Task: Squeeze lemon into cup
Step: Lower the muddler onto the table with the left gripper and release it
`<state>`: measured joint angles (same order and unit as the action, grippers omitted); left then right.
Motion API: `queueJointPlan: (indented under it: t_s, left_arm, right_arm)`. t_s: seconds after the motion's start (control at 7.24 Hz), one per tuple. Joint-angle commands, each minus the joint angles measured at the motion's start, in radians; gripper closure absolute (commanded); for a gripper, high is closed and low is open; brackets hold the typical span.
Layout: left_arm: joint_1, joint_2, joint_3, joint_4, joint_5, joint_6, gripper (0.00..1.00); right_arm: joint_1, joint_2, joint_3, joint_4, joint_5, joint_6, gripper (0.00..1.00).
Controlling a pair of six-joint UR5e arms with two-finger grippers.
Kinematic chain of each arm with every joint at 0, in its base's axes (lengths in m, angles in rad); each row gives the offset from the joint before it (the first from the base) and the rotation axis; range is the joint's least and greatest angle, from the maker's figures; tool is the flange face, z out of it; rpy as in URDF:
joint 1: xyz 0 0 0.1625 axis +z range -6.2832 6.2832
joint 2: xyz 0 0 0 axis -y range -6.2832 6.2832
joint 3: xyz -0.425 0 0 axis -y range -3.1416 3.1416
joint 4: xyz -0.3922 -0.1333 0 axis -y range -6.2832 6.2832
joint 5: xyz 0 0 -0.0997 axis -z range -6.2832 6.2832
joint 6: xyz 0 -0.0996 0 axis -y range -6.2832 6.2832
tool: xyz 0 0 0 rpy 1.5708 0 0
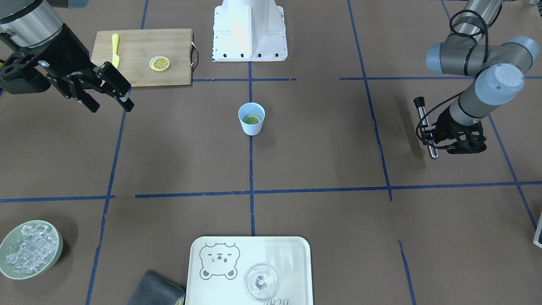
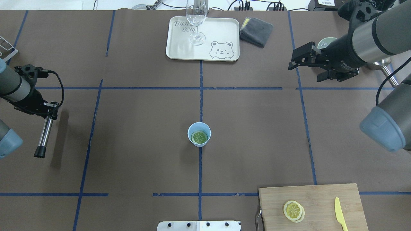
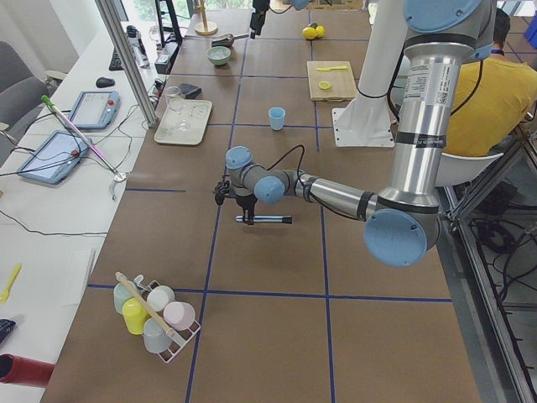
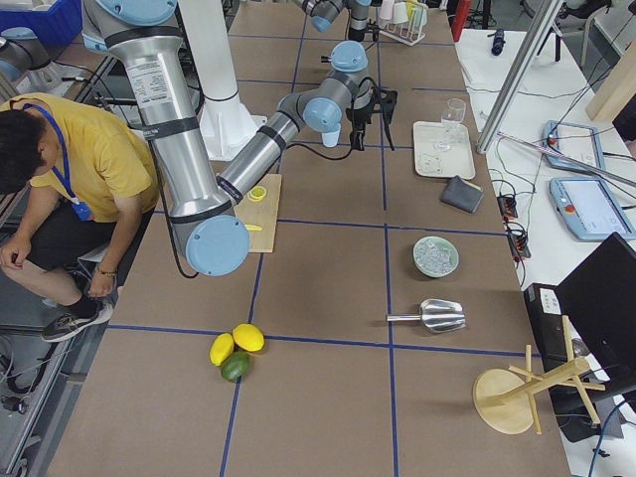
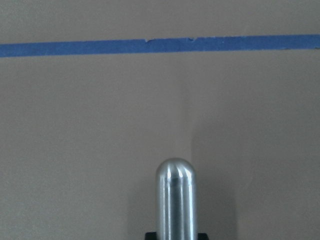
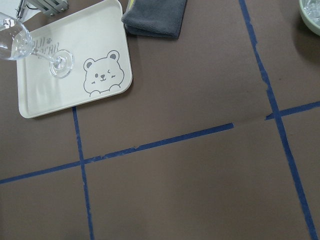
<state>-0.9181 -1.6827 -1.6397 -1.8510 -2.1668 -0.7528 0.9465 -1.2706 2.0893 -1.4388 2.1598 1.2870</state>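
The light-blue cup (image 1: 253,128) (image 2: 190,131) stands upright at the table's centre on a blue tape line. A lime slice (image 1: 253,119) (image 2: 199,137) lies flat inside it. A lemon slice (image 1: 159,63) (image 2: 292,209) rests on the wooden cutting board (image 1: 139,46) (image 2: 321,195). My right gripper (image 1: 111,106) (image 2: 304,73) hangs open and empty above the table, well off to the cup's side. My left gripper (image 1: 436,137) (image 2: 48,110) is shut on a metal rod with a black tip (image 1: 423,123) (image 2: 45,134) (image 5: 175,200), far from the cup.
A yellow knife (image 1: 115,50) (image 2: 339,216) lies on the board. A cream bear tray (image 1: 296,254) (image 2: 179,48) (image 6: 40,95) carries a clear glass (image 1: 261,281) (image 2: 196,19). A grey cloth (image 2: 256,30) (image 6: 155,15) lies beside it. A green ice bowl (image 1: 29,249) sits near the operators' edge.
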Motion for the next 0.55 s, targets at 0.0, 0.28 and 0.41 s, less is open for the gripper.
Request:
queueJointPlan:
  t_s: [0.0, 0.28, 0.41]
  left_arm:
    - [0.022, -0.009, 0.004, 0.001, 0.001, -0.003, 1.0]
    - [0.031, -0.014, 0.015, -0.001, 0.001, -0.007, 1.0]
    - [0.033, -0.015, 0.017, -0.001, 0.001, -0.005, 1.0]
  right_arm:
    - [-0.002, 0.0, 0.0, 0.0, 0.0, 0.0, 0.0]
    - [-0.002, 0.0, -0.002, 0.0, -0.001, 0.0, 0.0]
    - [-0.003, 0.0, -0.002, 0.0, 0.0, 0.0, 0.0]
